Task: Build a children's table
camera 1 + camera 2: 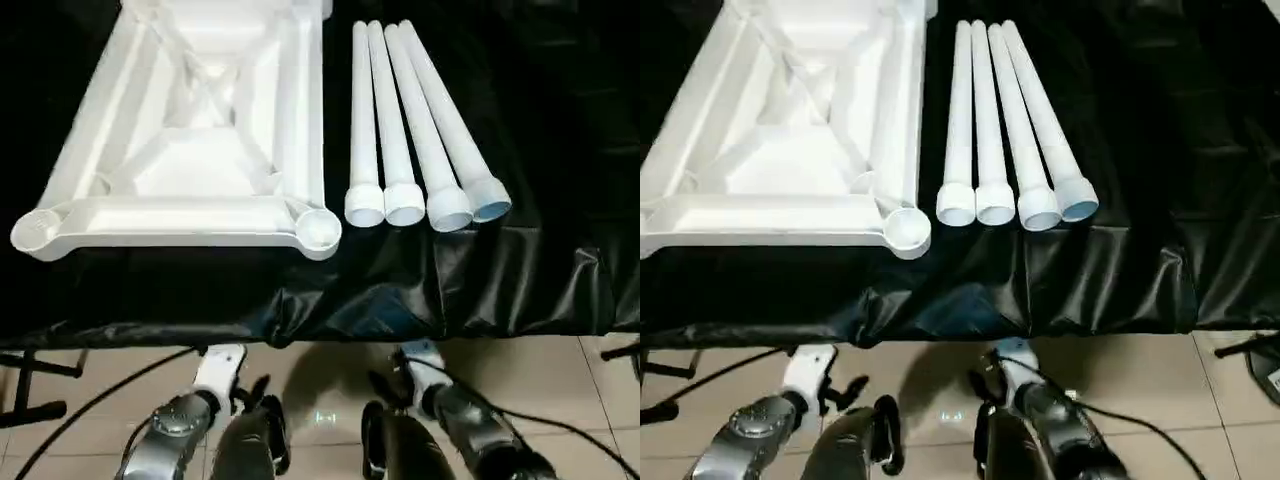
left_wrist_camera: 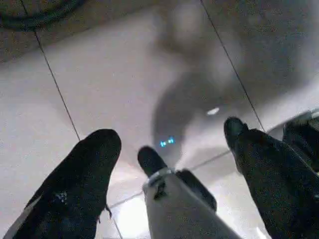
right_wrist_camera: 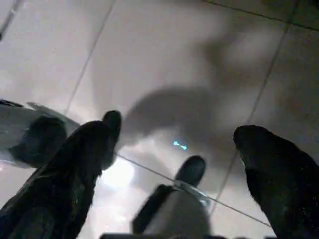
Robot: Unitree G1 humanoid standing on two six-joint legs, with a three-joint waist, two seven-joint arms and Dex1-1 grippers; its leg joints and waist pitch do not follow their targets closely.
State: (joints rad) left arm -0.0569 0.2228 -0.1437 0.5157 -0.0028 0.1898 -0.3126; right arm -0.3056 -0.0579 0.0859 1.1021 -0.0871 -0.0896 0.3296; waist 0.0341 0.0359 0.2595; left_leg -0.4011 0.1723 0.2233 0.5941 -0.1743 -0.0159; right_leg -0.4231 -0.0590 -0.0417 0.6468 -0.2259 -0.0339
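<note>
The children's table lies in parts on a black-covered work surface. Its white tabletop (image 1: pixel 180 212) rests upside down at the left, ribbed underside up, with round sockets at its near corners (image 1: pixel 320 228). Just right of it, several long white tapered legs (image 1: pixel 420 140) lie side by side, wide ends toward me. Both arms hang low in front of the surface's near edge, over the floor. My left gripper (image 2: pixel 168 132) is open with nothing between its fingers. Beside it, my right gripper (image 3: pixel 174 132) is also open and holds nothing.
The black cloth (image 1: pixel 500 280) drapes over the front edge in folds. Beige tiled floor (image 1: pixel 320 380) lies below the grippers. A black stand foot (image 1: pixel 30 365) and a cable sit at the lower left, and another dark foot (image 1: pixel 625 352) is at the right edge.
</note>
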